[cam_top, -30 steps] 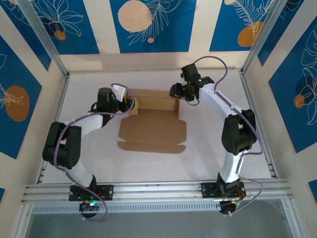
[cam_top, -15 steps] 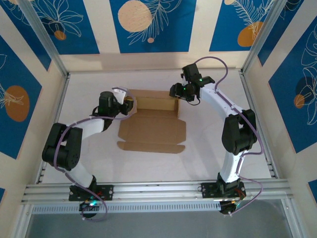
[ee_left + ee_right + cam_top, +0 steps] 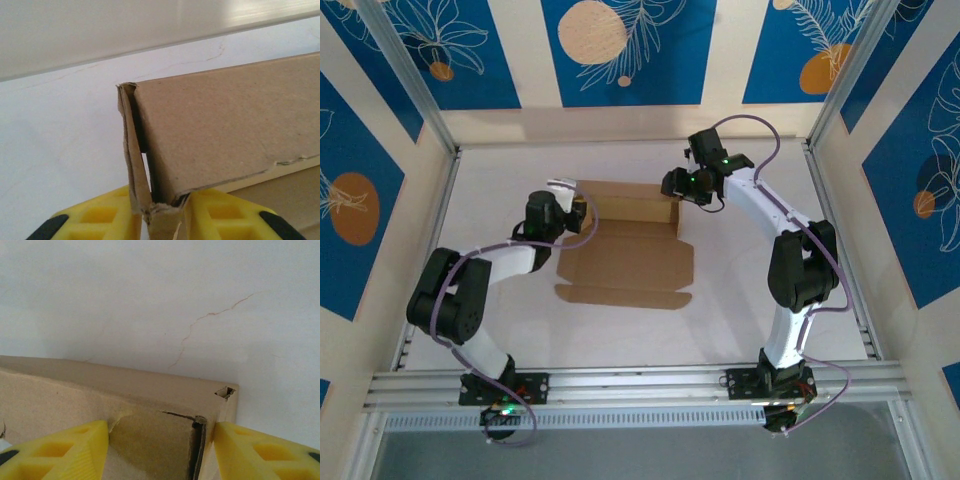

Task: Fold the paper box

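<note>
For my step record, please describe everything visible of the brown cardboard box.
The plain brown cardboard box is unprinted, creased and only partly folded. Its far end stands up as low walls. The wide near panel, with a narrow flap along its near edge, lies flat on the white table. The left gripper pinches the doubled, slightly frayed left far corner. The right gripper straddles the right far corner, where the edge has a small tear.

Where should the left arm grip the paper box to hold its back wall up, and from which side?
Its raised back-left corner, from the outer left end. There the paper box stands upright in doubled layers, a thin edge that fits inside the left gripper; the flat panels give no edge.
</note>
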Available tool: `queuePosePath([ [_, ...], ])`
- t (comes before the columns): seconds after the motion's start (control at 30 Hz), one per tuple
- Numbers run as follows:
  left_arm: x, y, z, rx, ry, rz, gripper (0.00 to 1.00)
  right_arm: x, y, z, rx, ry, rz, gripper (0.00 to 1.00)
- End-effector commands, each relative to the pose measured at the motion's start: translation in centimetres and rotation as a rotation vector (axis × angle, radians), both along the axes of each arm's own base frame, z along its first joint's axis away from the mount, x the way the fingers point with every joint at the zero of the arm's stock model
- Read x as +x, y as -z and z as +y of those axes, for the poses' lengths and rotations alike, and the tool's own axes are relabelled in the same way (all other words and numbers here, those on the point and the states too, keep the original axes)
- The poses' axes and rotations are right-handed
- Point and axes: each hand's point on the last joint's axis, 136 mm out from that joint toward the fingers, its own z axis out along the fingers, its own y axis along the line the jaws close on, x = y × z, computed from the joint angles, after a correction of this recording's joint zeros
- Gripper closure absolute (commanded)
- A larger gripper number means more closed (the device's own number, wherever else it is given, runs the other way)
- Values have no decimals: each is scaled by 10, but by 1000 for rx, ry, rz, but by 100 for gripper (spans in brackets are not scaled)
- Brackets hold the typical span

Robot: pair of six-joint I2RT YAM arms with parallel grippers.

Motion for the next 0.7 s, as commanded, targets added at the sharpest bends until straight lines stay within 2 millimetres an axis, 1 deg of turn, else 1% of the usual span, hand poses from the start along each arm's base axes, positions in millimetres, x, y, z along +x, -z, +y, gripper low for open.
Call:
queuePosePath([
  [0.0,0,5,2,10,-51,-15,78,-26,23,3,2,-23,120,42],
  [0.1,0,0,3,12,-70,-30,83,-27,22,4,12,-20,124,42],
  [0.17,-1,3,2,17,-74,-26,83,-28,21,5,26,-18,128,42],
  [0.27,-3,12,-1,22,-75,-12,79,-29,22,6,35,-17,137,42],
  [0.43,-6,23,-5,28,-83,-2,76,-31,25,6,38,-18,148,41],
  [0.6,-7,31,-4,35,-96,8,78,-31,25,7,41,-21,148,41],
  [0.67,-5,30,-5,36,-96,10,78,-32,24,7,42,-23,148,41],
])
